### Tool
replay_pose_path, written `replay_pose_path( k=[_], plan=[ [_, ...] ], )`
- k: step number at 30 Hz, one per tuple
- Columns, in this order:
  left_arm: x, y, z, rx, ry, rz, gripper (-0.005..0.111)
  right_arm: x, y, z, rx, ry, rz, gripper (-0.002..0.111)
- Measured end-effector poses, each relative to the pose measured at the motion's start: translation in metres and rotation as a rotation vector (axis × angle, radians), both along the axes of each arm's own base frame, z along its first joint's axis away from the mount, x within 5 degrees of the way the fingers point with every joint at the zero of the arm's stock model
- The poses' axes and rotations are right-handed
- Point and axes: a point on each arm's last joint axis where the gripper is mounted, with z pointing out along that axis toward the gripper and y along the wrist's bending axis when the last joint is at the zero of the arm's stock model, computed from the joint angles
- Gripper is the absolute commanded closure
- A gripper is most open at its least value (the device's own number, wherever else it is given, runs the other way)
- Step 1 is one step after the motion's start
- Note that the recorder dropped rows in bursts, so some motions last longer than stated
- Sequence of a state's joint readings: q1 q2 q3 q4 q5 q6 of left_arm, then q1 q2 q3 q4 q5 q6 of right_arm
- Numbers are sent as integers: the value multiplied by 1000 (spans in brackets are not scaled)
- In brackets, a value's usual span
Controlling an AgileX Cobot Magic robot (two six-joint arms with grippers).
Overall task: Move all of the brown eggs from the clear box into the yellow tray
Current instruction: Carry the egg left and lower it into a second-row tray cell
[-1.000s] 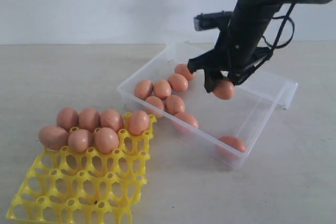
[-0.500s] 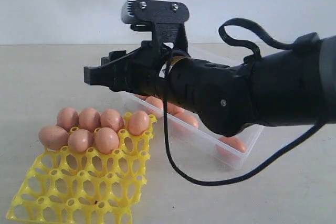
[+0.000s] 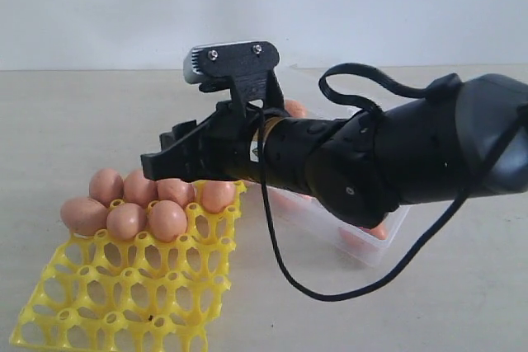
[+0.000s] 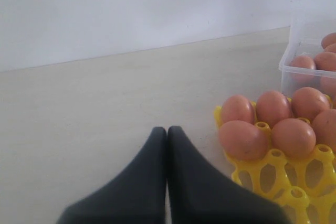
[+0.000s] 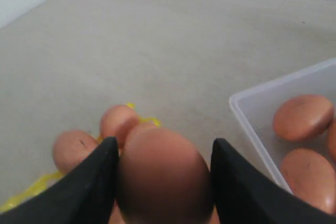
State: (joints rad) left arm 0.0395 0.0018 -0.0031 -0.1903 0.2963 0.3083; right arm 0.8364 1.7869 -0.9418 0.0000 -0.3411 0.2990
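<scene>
1 right pincer [image 5: 164, 148], jaws wide, clamped on 1 brown egg [image 5: 164, 187], smooth and pinkish-tan, held over the filled end of the yellow tray [image 3: 124, 302]. 1 left pincer [image 4: 167, 132], jaws pressed together, empty. In the tray: 7 brown eggs [image 3: 125, 220], oval, orange-brown, in 2 rows. 1 clear box [image 3: 388, 241] on the surface [image 3: 82, 121] behind the tray, largely hidden by the right arm [image 3: 396, 154]; its egg count cannot be told.
</scene>
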Motion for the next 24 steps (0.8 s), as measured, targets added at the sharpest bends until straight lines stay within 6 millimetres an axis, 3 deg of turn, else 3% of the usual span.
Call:
replay_pose_path(
  k=[6,9,13,24],
  plan=[
    [0,0,0,0,0,0,111,-2,0,-19,-112,47,89,109],
    [0,0,0,0,0,0,111,-2,1,-47,-179,109,97,109],
    [0,0,0,0,0,0,111,0,7,-41,-78,62,113,109],
    [0,0,0,0,0,0,111,0,5,-55,-145,89,112,109]
  ],
)
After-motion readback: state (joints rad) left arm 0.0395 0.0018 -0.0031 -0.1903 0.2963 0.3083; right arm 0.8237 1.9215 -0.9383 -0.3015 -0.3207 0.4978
